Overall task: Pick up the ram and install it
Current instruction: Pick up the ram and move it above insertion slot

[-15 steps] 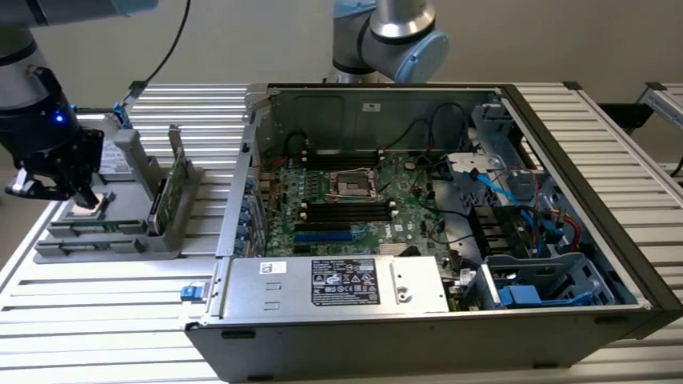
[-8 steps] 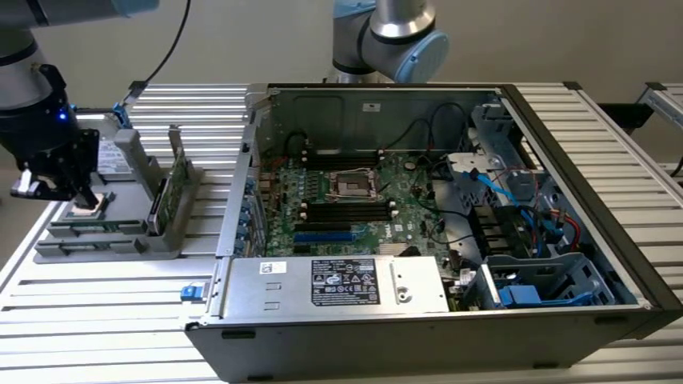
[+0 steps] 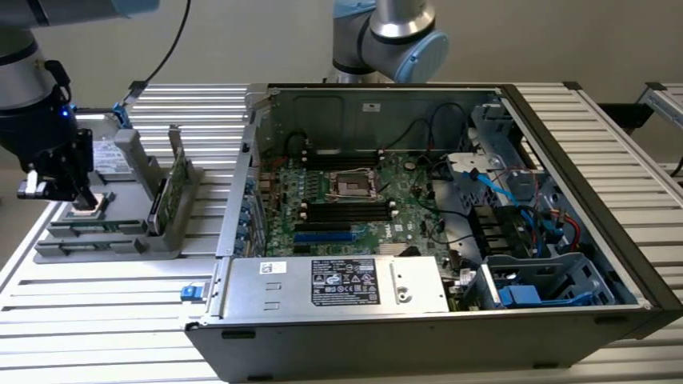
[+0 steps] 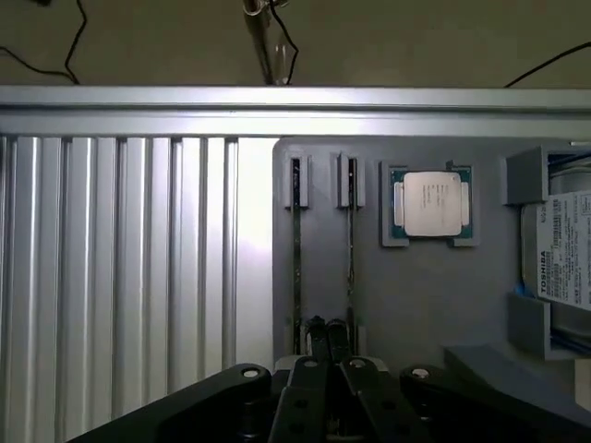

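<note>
Grey tray (image 4: pixel 416 305) held the ram (image 4: pixel 349 258) edge-up. Claw (image 4: pixel 326 340) sat shut beside it, seemingly empty; pick-up needed jaws opened astride.

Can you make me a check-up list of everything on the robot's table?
Surface: ribbed silver metal table, with a grey plastic holder tray on it.
Job's things: two slim dark ram strips stand on edge in the tray's grooves.
Clutter: square silver processor chip, white-labelled hard drive, tall green card, open black computer case.
Grippers: black pincer shut, over the tray by the strips' ends; touching them or not, cannot tell.
Cables: black cable by the arm; blue and red wires inside the case.
Surroundings: second grey-and-blue robot arm behind the case.
</note>
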{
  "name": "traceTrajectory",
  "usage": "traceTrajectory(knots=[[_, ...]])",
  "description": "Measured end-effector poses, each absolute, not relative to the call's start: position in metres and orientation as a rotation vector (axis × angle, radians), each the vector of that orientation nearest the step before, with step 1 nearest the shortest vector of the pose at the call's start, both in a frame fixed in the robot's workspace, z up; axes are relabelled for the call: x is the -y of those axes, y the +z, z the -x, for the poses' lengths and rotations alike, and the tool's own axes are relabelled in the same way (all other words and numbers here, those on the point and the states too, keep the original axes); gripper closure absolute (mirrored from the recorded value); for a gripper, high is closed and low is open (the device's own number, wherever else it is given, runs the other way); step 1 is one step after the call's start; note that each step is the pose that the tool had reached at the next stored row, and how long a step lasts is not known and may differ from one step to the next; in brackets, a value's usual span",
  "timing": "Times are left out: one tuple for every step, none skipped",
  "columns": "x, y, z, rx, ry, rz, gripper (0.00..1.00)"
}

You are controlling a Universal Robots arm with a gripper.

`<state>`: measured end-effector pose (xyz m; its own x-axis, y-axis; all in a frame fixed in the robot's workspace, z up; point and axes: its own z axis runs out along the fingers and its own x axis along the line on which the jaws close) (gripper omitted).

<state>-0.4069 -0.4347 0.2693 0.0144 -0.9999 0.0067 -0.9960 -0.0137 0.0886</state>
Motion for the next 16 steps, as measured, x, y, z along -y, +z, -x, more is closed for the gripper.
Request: traceTrajectory(knots=[[0.435,0.269,0.407,2.153,-0.088,-2.192,0.9],[0.435,0.269,0.407,2.153,-0.088,-2.192,0.9],[0.435,0.269,0.407,2.153,-0.088,-2.192,0.9],[0.435,0.269,0.407,2.153,-0.088,-2.192,0.9],[0.435,0.269,0.407,2.153,-0.088,-2.192,0.82],[0.435,0.269,0.407,2.153,-0.088,-2.192,0.82],[0.435,0.269,0.407,2.153,-0.088,-2.192,0.76],[0.435,0.269,0.407,2.153,-0.088,-2.192,0.76],[0.435,0.269,0.407,2.153,-0.088,-2.192,0.69],[0.435,0.269,0.408,2.153,-0.088,-2.192,0.69],[0.435,0.268,0.409,2.154,-0.087,-2.193,0.69],[0.435,0.267,0.411,2.154,-0.085,-2.194,0.69],[0.435,0.266,0.413,2.154,-0.084,-2.195,0.69],[0.436,0.265,0.415,2.154,-0.083,-2.196,0.69],[0.436,0.264,0.417,2.153,-0.082,-2.197,0.69],[0.436,0.262,0.419,2.153,-0.081,-2.198,0.69]])
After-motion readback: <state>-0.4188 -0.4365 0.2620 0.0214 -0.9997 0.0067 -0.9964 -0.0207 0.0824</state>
